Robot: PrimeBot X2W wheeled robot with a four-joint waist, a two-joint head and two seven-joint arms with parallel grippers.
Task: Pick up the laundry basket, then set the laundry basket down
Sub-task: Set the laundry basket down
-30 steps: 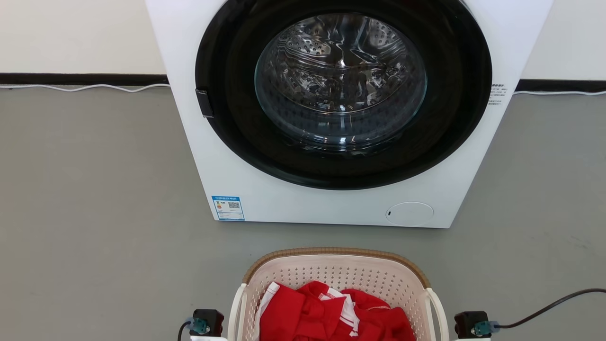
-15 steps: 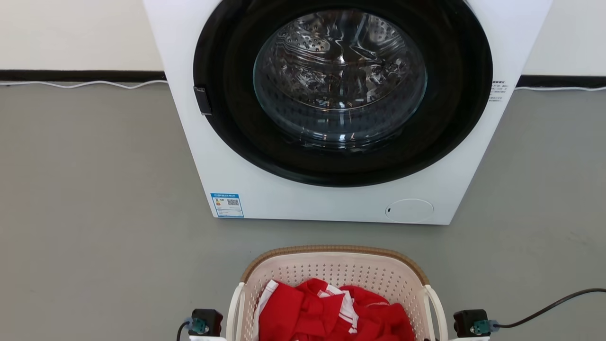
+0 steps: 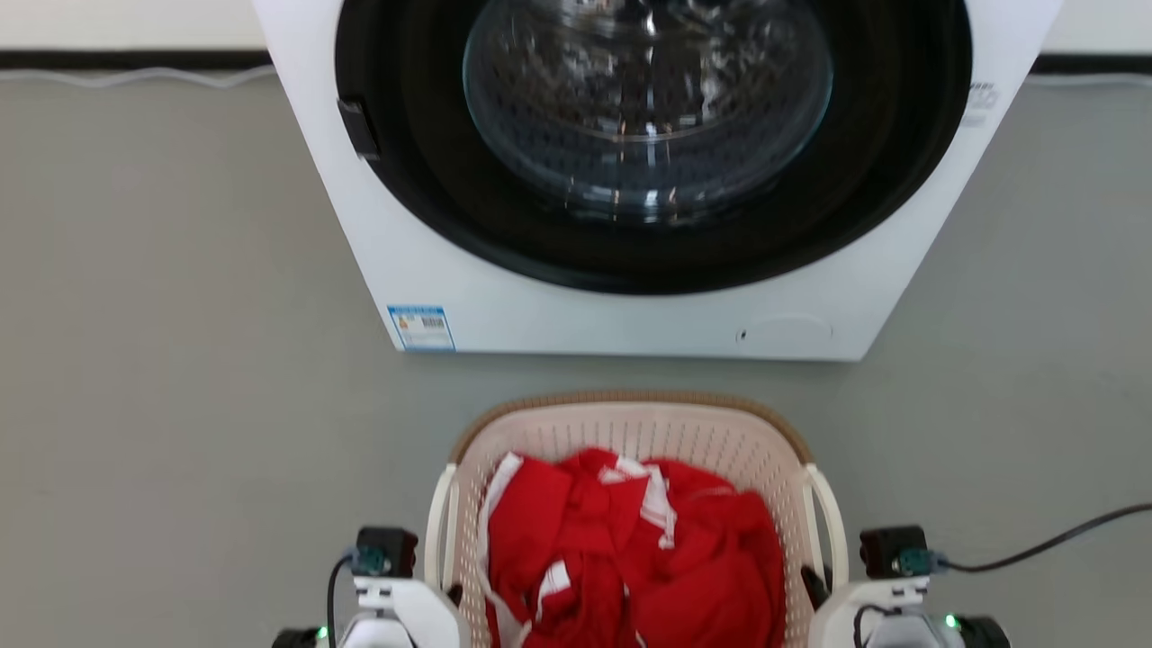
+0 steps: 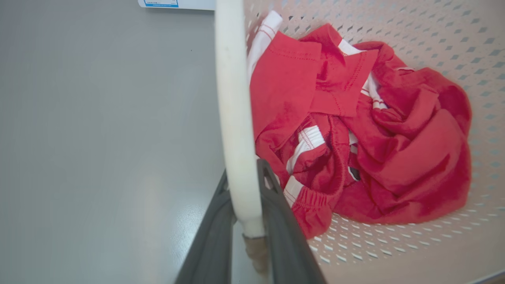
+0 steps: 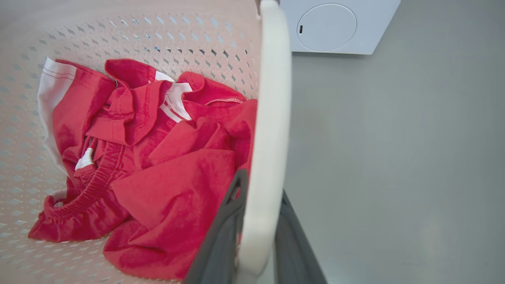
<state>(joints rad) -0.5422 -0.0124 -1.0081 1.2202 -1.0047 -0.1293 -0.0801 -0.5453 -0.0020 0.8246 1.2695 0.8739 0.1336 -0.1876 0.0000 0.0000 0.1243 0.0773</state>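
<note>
Flanking the laundry basket (image 3: pixel 630 423), left pincer (image 4: pixel 242 177) and right pincer (image 5: pixel 260 185) each clamped on 1 side handle (image 4: pixel 232 98), forearms (image 3: pixel 405 616) seemingly level.

Grey floor (image 3: pixel 162 315), white washing machine (image 3: pixel 504 306) (dark-ringed glass door), black skirting (image 3: pixel 135 59), pale wall (image 3: pixel 117 11)

Bright even light, head view blurred (slightly)

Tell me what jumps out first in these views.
Bright red clothes lie heaped in the cream laundry basket at the bottom middle of the head view. Beyond it stands the white washing machine with its big dark round door. The left gripper and right gripper each clamp a white side handle.
</note>
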